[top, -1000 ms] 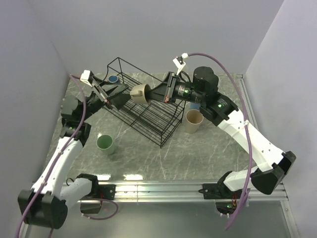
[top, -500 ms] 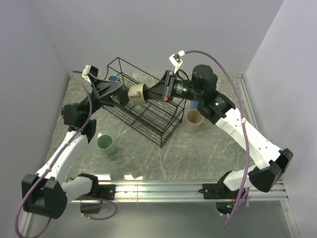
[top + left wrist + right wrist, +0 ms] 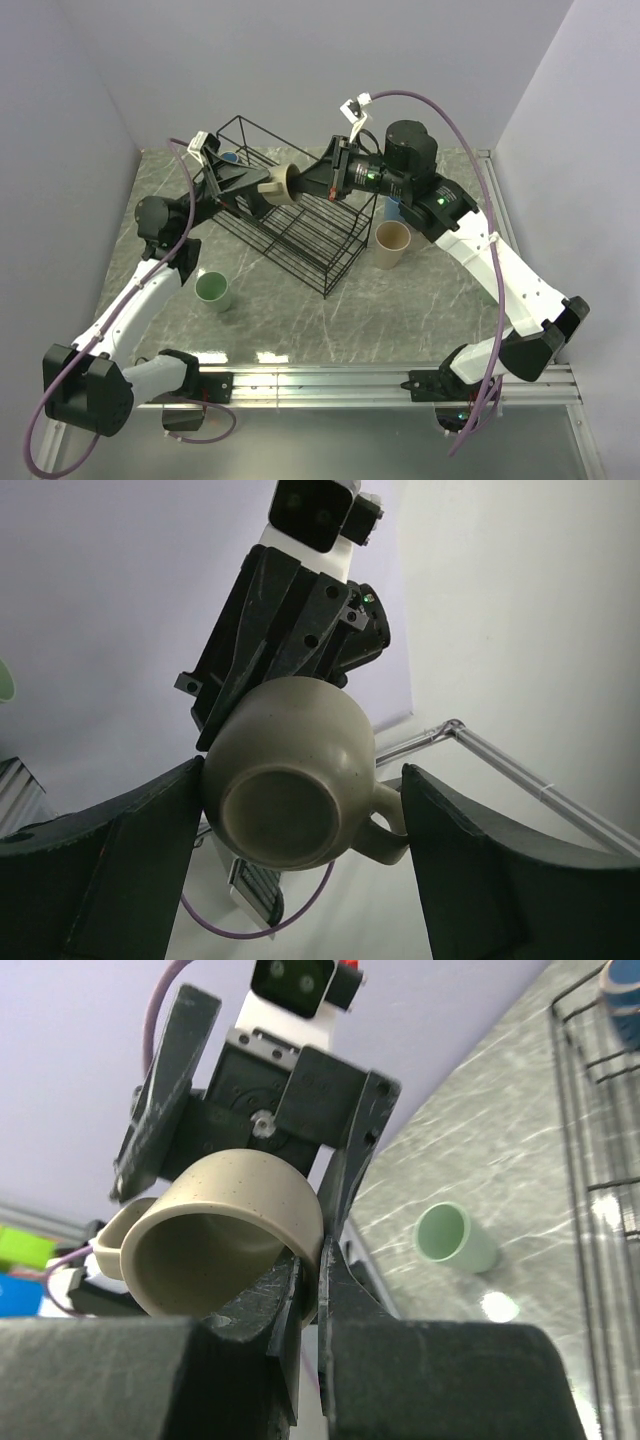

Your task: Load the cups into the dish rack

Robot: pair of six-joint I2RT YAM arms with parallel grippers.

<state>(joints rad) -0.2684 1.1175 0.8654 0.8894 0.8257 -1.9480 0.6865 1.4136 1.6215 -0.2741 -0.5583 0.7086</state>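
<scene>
My right gripper (image 3: 300,185) is shut on the rim of the tan handled mug (image 3: 277,186) and holds it sideways in the air above the black wire dish rack (image 3: 300,228). In the right wrist view the jaws (image 3: 320,1270) pinch the mug's wall (image 3: 225,1235). My left gripper (image 3: 258,190) is open, with a finger on each side of the mug. The left wrist view shows the mug's base (image 3: 285,790) between its fingers (image 3: 110,870), the handle against the right one. A blue cup (image 3: 230,158) sits in the rack's far end.
A pale-green tumbler (image 3: 213,290) stands on the marble table left of the rack, and also shows in the right wrist view (image 3: 455,1238). A beige cup (image 3: 391,244) stands right of the rack, with another blue cup (image 3: 393,212) behind it under the right arm.
My left gripper has swung right and up until its open fingers straddle the mug. My right gripper has held the mug almost still.
</scene>
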